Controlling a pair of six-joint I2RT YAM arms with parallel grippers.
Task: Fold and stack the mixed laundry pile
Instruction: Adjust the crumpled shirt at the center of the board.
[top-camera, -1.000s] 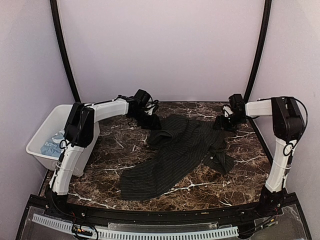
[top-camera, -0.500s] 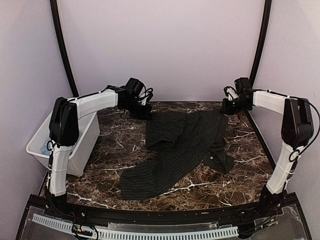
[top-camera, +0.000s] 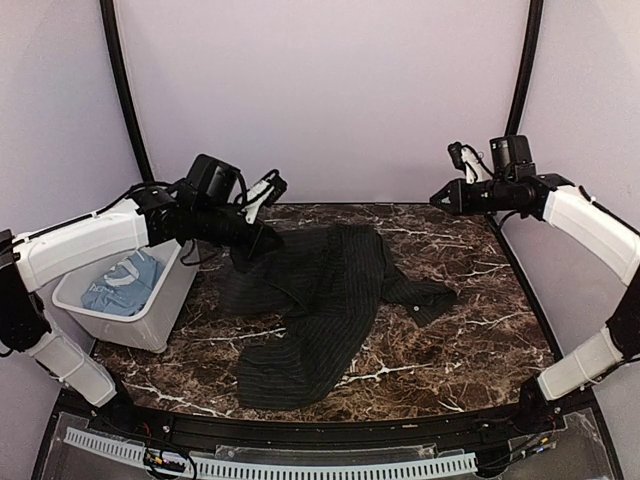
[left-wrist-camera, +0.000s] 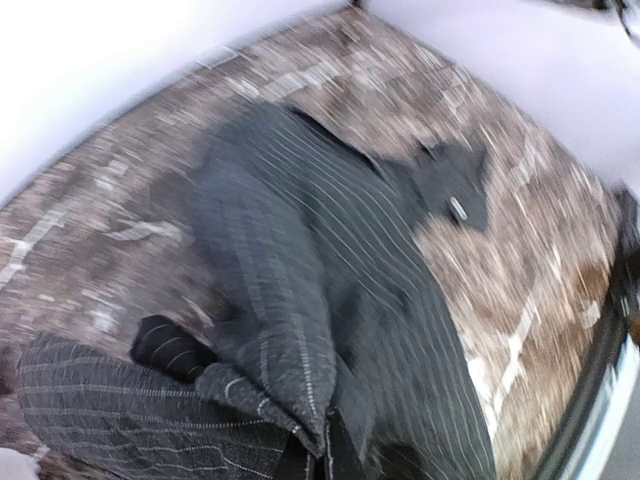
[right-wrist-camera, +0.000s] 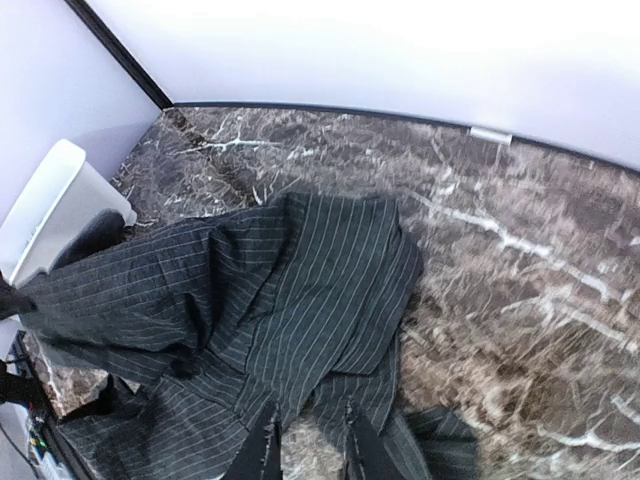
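The black pinstriped shirt (top-camera: 320, 300) lies spread across the middle of the marble table. Its left part is lifted by my left gripper (top-camera: 263, 240), which is shut on a fold of it. In the left wrist view that fold (left-wrist-camera: 290, 370) runs down into the closed fingertips (left-wrist-camera: 325, 460). My right gripper (top-camera: 438, 198) hangs high over the back right corner, clear of the shirt. In the right wrist view its fingers (right-wrist-camera: 262, 450) stand a little apart with nothing between them, above the shirt (right-wrist-camera: 300, 290). The light blue T-shirt (top-camera: 122, 283) lies in the bin.
A white plastic bin (top-camera: 160, 325) stands at the table's left edge, just under my left arm. Bare marble (top-camera: 480, 320) shows to the right of the shirt. Black frame posts rise at both back corners.
My left gripper closed on the shirt and swung left and nearer, dragging the cloth with it. My right gripper rose and let go; the shirt's right side dropped to the table.
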